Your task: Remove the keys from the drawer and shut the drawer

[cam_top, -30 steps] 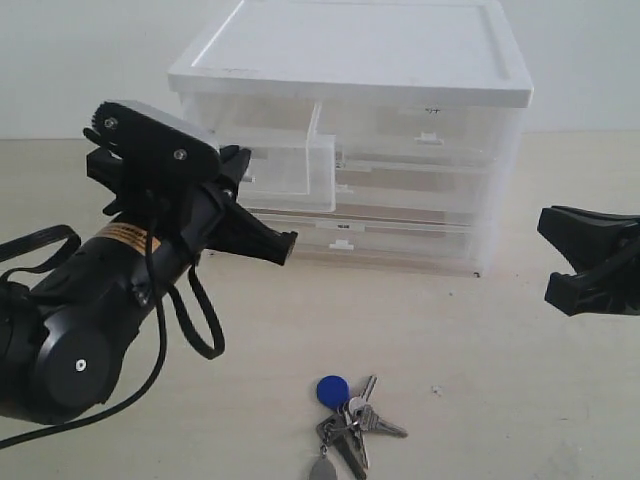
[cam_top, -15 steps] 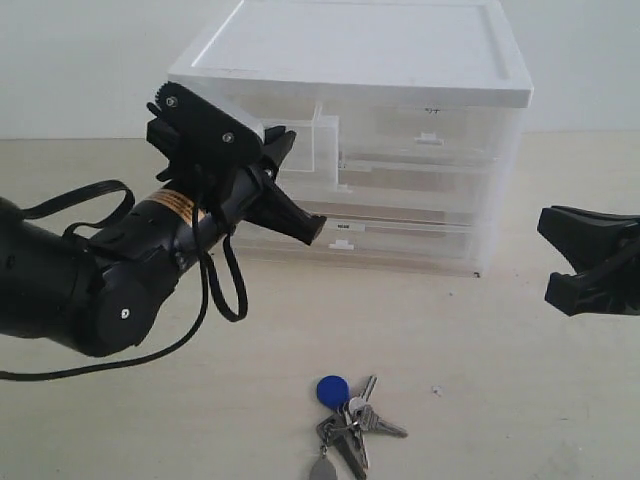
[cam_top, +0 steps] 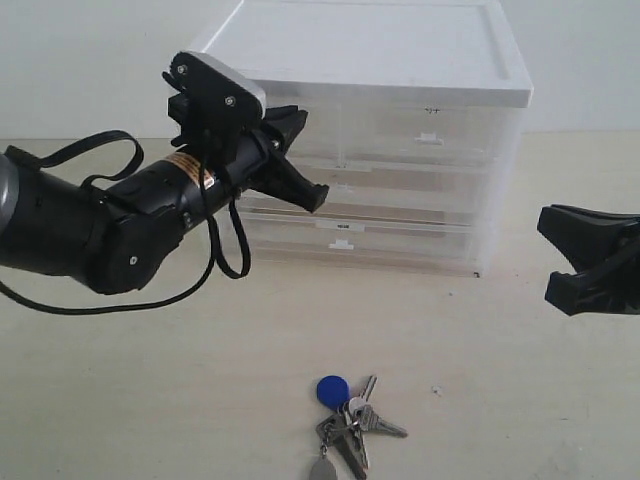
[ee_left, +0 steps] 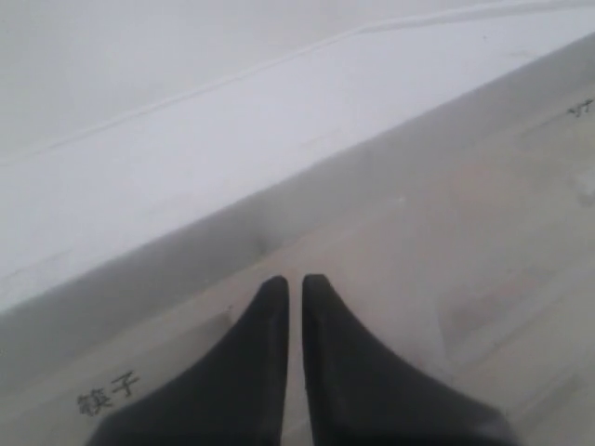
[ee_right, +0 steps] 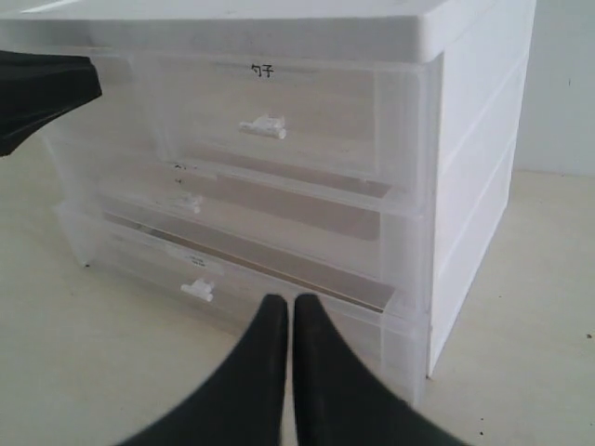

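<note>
The drawer [cam_top: 315, 135], ajar before, now seems flush behind the left gripper [cam_top: 318, 197].

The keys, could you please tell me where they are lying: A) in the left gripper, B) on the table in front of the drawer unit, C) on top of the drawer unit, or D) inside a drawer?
B: the keys lie on the table, in front of the drawer unit.

A pale table [cam_top: 130, 400] carries a drawer cabinet [cam_top: 400, 60] and the keys [cam_top: 345, 415].
</note>
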Controlling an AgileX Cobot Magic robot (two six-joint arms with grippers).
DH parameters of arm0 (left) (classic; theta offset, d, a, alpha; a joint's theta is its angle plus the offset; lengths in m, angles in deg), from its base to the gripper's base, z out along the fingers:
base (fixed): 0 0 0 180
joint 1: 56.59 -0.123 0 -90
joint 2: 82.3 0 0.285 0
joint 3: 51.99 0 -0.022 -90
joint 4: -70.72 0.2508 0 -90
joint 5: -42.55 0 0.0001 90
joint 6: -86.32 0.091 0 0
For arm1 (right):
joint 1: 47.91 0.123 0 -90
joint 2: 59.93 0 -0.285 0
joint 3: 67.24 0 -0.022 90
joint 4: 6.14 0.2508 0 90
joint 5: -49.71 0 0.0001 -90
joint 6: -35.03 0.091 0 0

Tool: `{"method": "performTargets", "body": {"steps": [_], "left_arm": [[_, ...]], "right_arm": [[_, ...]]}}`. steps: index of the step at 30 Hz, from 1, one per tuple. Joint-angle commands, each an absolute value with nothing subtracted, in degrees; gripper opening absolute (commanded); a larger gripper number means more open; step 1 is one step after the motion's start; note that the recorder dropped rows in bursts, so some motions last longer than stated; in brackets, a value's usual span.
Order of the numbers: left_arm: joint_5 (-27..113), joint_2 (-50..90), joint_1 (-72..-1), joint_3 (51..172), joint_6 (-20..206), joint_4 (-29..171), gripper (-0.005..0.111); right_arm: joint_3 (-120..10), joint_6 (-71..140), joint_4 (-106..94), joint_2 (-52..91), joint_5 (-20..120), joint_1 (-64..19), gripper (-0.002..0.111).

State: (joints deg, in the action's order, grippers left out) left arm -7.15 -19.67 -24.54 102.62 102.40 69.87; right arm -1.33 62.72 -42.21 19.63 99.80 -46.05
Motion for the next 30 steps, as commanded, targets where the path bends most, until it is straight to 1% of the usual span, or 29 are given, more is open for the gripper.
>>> {"method": "performTargets", "body": {"steps": [1, 4, 7, 12, 14, 16, 17, 18, 19, 20, 21, 22, 23, 24, 25, 27, 28, 30], "left_arm": [[-4.02, -22.23, -25.61, 106.50, 101.10, 70.09, 0.004], [-3.19, -22.33, -25.61, 106.40, 101.10, 70.09, 0.004], [-3.30, -19.94, -25.39, 103.75, 101.10, 70.40, 0.004], [-6.81, -7.76, -25.39, 95.12, 98.69, 71.64, 0.004], [-5.19, -1.93, -25.39, 93.15, 98.40, 69.69, 0.004], [0.76, 3.30, -25.83, 93.32, 102.29, 63.20, 0.004], [8.65, 7.22, -28.06, 95.37, 107.87, 54.49, 0.004], [13.35, 8.12, -29.98, 96.67, 109.34, 52.22, 0.004], [22.54, 8.81, -34.72, 100.51, 108.23, 48.77, 0.004], [25.84, 8.60, -36.60, 102.08, 106.99, 48.62, 0.004], [33.88, 7.29, -41.41, 106.49, 103.99, 48.62, 0.004], [37.01, 6.47, -43.17, 108.89, 103.03, 48.62, 0.004], [43.84, 3.77, -46.65, 113.88, 102.45, 48.76, 0.004], [46.78, 2.43, -47.82, 115.85, 102.36, 48.66, 0.004], [51.37, -1.56, -49.16, 120.44, 101.27, 48.54, 0.004], [56.46, -7.94, -49.27, 126.25, 103.24, 47.59, 0.004], [58.73, -10.57, -49.27, 129.04, 104.58, 46.54, 0.004], [59.58, -13.61, -50.05, 132.52, 107.50, 41.00, 0.004]], "right_arm": [[-1.60, 62.04, -42.64, 19.88, 100.24, -46.06, 0.000], [-1.60, 61.76, -42.40, 19.88, 100.14, -46.06, 0.000], [-1.60, 60.96, -40.46, 19.88, 99.51, -46.06, 0.000], [-1.60, 59.94, -37.08, 19.88, 99.73, -46.06, 0.000], [-1.60, 59.40, -33.26, 19.88, 99.73, -46.06, 0.000], [-2.39, 58.06, -29.13, 19.88, 97.19, -46.06, 0.000], [-5.46, 58.05, -26.76, 20.02, 89.91, -46.06, 0.000], [-7.95, 58.62, -26.62, 20.42, 85.42, -46.06, 0.000], [-13.17, 61.00, -28.84, 21.32, 80.16, -46.06, 0.000], [-15.66, 63.04, -30.55, 21.64, 78.01, -46.06, 0.000], [-20.02, 66.68, -32.46, 22.07, 73.68, -46.06, 0.000], [-22.30, 67.53, -32.97, 22.20, 71.61, -46.06, 0.000], [-25.95, 70.50, -34.71, 22.93, 69.70, -46.17, 0.000], [-27.45, 72.64, -36.27, 23.45, 69.59, -46.17, 0.000], [-32.00, 80.21, -43.09, 25.86, 68.76, -46.17, 0.000], [-40.79, 101.12, -63.65, 31.16, 68.11, -46.62, 0.000], [-45.66, 115.22, -76.39, 33.67, 69.86, -48.17, 0.000], [-53.83, 135.48, -94.25, 37.11, 75.38, -52.44, 0.000]]}}
